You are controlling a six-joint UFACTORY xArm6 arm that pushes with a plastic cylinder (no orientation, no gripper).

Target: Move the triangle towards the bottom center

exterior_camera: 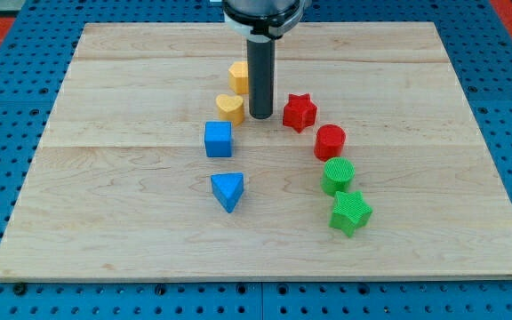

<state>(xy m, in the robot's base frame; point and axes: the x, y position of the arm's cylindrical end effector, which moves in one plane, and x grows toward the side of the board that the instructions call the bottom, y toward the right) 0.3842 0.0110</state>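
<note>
The blue triangle (228, 190) lies on the wooden board (105, 222) a little left of centre, in the lower half. My tip (260, 116) stands above it in the view, between the yellow heart (230, 108) on its left and the red star (299, 112) on its right. The tip is well apart from the triangle. The blue cube (219, 140) sits between the heart and the triangle.
A yellow hexagon (239, 77) sits just left of the rod, partly behind it. A red cylinder (330, 141), a green cylinder (337, 176) and a green star (350, 212) run down the right side of centre. Blue pegboard surrounds the board.
</note>
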